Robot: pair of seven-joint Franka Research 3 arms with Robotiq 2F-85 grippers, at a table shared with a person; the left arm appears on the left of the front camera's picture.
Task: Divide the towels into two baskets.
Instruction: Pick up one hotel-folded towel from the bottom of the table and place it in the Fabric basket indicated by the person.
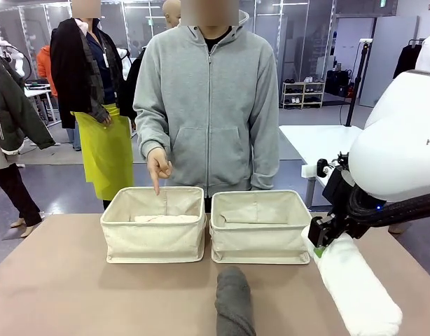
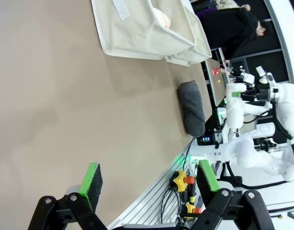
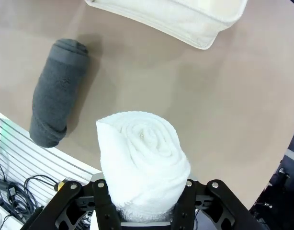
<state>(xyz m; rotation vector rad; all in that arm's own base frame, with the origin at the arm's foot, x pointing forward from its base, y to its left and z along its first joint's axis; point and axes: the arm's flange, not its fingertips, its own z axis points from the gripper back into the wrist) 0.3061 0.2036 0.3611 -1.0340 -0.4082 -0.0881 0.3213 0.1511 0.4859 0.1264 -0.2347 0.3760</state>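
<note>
Fluffy terry white towel (image 3: 142,153), matt canvas baskets (image 1: 155,245), smooth matt tabletop (image 1: 61,294).

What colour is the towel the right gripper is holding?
The towel is white, clearest in the right wrist view.

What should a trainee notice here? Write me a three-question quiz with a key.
1. True or false: the right fingers are shut on the white towel.
2. The dark grey towel lies: A) in a basket, B) on the table, C) in the person's grasp.
3. Fill in: the person's hand points down into the robot's ___ basket.
Key: 1 true; 2 B; 3 left.
</note>
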